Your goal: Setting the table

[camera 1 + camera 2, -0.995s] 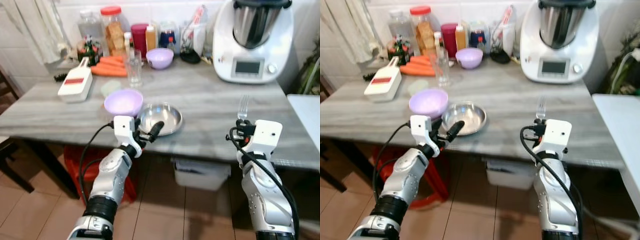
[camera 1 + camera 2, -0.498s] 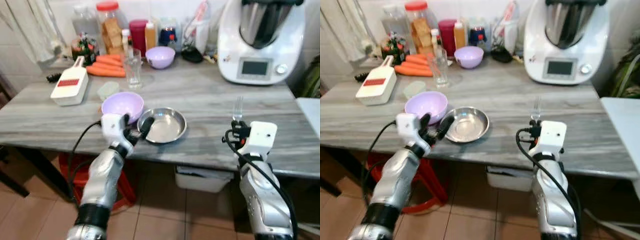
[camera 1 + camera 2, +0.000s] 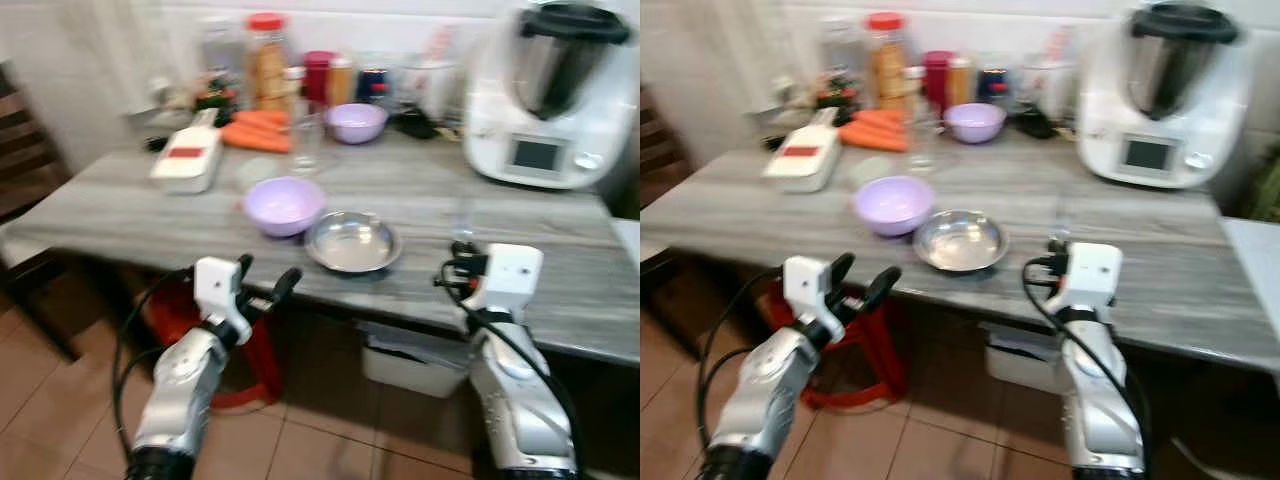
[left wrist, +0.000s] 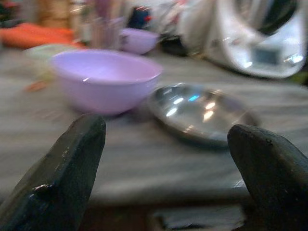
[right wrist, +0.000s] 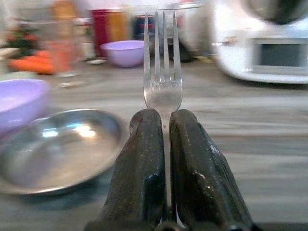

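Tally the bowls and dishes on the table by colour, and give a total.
Purple bowls: 2, the near purple bowl and the far purple bowl
Silver dish: 1, the steel dish
Total: 3

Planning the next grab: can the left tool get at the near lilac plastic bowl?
Probably yes: the left tool is open before the table edge, facing the near lilac plastic bowl, nothing between.

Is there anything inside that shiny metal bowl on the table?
The metal bowl looks empty, showing just reflections on its bare inside. Its near inner wall is hidden by its rim. The lilac bowl sits beside it, and its contents can't be seen clearly.
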Available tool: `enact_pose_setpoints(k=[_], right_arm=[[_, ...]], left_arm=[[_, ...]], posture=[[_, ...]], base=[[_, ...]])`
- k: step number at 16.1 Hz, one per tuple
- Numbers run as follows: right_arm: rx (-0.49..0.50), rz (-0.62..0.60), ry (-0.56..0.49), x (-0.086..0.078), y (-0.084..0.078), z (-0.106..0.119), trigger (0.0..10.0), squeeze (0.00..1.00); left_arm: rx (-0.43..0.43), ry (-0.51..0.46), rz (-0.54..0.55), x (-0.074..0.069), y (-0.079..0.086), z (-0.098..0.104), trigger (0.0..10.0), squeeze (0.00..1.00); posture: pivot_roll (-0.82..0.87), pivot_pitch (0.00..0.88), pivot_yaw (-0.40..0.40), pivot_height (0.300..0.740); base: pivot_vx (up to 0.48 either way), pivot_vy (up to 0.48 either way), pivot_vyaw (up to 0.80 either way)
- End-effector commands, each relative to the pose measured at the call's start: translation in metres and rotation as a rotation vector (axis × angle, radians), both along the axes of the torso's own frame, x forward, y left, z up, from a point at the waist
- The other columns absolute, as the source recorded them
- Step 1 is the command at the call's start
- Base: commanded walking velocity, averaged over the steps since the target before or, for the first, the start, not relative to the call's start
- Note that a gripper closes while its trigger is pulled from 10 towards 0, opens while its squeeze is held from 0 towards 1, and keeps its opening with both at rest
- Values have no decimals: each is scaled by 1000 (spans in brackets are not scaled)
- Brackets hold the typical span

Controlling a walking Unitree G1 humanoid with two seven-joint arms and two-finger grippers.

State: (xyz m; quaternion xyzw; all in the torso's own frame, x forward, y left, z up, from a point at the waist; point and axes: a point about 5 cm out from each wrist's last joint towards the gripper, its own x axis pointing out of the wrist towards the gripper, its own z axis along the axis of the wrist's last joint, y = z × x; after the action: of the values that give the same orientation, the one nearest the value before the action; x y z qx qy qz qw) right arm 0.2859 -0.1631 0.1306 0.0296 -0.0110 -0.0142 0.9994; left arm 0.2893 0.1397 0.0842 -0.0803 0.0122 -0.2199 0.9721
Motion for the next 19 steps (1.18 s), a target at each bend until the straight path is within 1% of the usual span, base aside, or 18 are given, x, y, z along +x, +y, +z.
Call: enact_pose_setpoints(k=[1, 4, 5, 6, 11, 13, 15, 17, 19], right_arm=[[1, -10, -7, 0, -3, 1, 10000, 0], [9, -18, -4, -1, -3, -1, 10000, 0], [16, -51, -5, 0, -6, -1, 10000, 0], [8, -73, -7, 0, -8, -2, 10000, 0], [10, -118, 7, 1, -14, -5, 10000, 0], [17, -116, 13, 1, -15, -6, 10000, 0], [33, -109, 34, 4, -16, -9, 10000, 0], [56, -112, 83, 15, -18, -14, 10000, 0], [67, -126, 108, 22, -20, -16, 10000, 0]], left_arm=[[13, -25, -18, 1, -4, 7, 10000, 0], [16, -12, -32, 0, -7, 7, 10000, 0], [38, -17, -44, 0, -8, 7, 10000, 0], [39, -19, -54, 0, -9, 7, 10000, 0], [45, -27, -84, -1, -13, 10, 10000, 0], [48, -25, -94, -2, -15, 8, 10000, 0], [45, -9, -129, -4, -15, 5, 10000, 0], [55, 13, -166, -9, -15, 1, 10000, 0], [52, 22, -192, -12, -16, 1, 10000, 0]], posture=[[-67, 0, 42, 740], [-65, 0, 44, 740], [-62, 0, 46, 740], [-61, 0, 48, 740], [-59, 0, 52, 740], [-60, 0, 51, 740], [-61, 0, 53, 740], [-61, 0, 60, 740], [-58, 0, 68, 740]], base=[[0, 0, 413], [0, 0, 140], [0, 0, 0], [0, 0, 0], [0, 0, 0], [0, 0, 0], [0, 0, 0], [0, 0, 0], [0, 0, 0]])
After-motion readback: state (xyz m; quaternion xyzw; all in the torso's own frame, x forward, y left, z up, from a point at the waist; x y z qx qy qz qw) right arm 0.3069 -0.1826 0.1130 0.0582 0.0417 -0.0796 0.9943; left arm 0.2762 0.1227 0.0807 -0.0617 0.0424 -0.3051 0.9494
